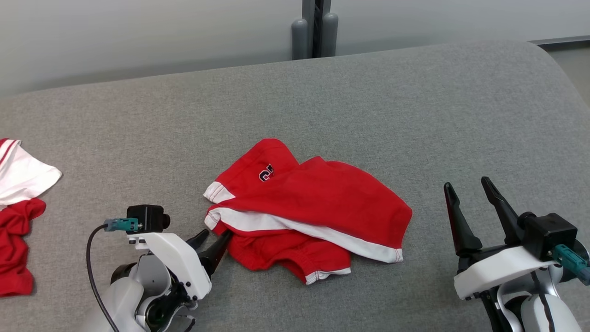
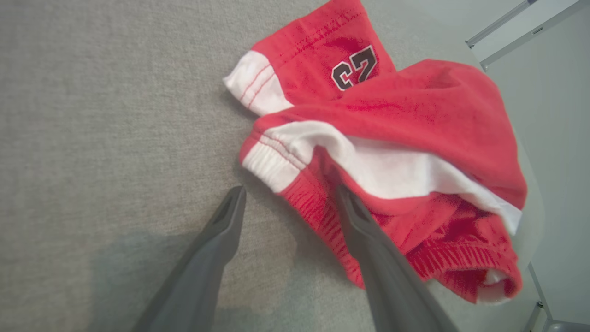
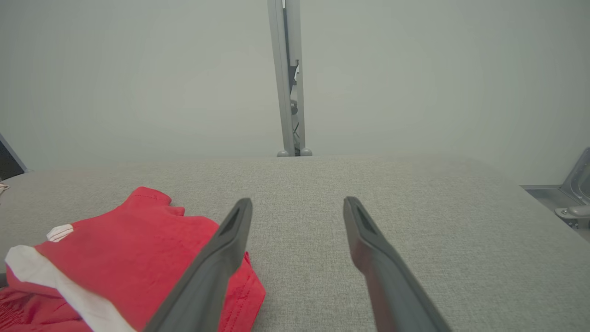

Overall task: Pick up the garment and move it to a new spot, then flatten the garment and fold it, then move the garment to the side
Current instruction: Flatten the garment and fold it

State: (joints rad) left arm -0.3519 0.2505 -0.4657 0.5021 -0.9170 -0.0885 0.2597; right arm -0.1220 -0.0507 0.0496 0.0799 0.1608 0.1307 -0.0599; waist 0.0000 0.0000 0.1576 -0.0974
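Note:
The garment (image 1: 309,207) is a pair of red shorts with white side stripes and a dark number patch, lying crumpled in the middle of the grey surface. My left gripper (image 1: 214,240) stands open at the garment's near-left corner. In the left wrist view the left gripper (image 2: 288,196) straddles the ribbed red waistband edge of the garment (image 2: 392,124), one finger over the cloth, the other on bare surface. My right gripper (image 1: 470,191) is open to the right of the garment, apart from it. The right wrist view shows the right gripper (image 3: 297,205) over bare surface, with the garment (image 3: 129,249) to its left.
More red and white clothing (image 1: 18,212) lies at the left edge of the grey padded surface (image 1: 415,115). A pale wall with a grey post (image 1: 313,27) stands behind. The surface's rounded far-right corner drops off toward the floor (image 1: 571,60).

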